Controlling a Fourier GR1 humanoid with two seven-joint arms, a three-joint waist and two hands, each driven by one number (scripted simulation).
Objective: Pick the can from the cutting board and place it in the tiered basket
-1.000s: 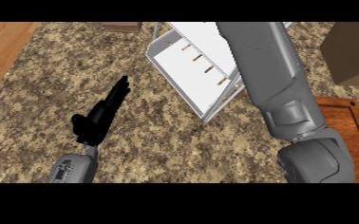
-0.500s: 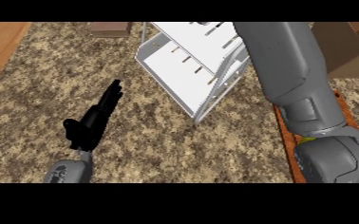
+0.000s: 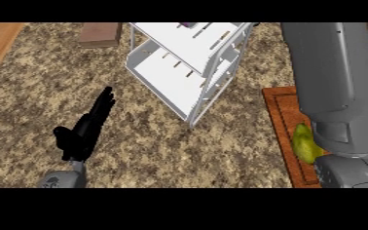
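The white tiered basket (image 3: 188,73) stands at the top middle of the counter, with two flat shelves showing. On its upper shelf, at the picture's top edge, lies a small purplish thing (image 3: 188,25); whether it is the can I cannot tell. The wooden cutting board (image 3: 279,122) lies at the right, and on it a yellow-green fruit-like item (image 3: 306,144) is partly hidden by my right forearm (image 3: 327,78). That forearm runs up past the top edge, so the right hand does not show. My left hand (image 3: 86,129) rests open at the lower left, fingers straight.
A brown wooden block (image 3: 100,33) sits at the top left. A strip of wooden surface (image 3: 7,34) borders the speckled stone counter (image 3: 144,146) at the far left.
The view has shifted: the basket now sits further left and shows more fully, and the cutting board with the yellow-green item has come into sight at the right. The left hand keeps its pose.
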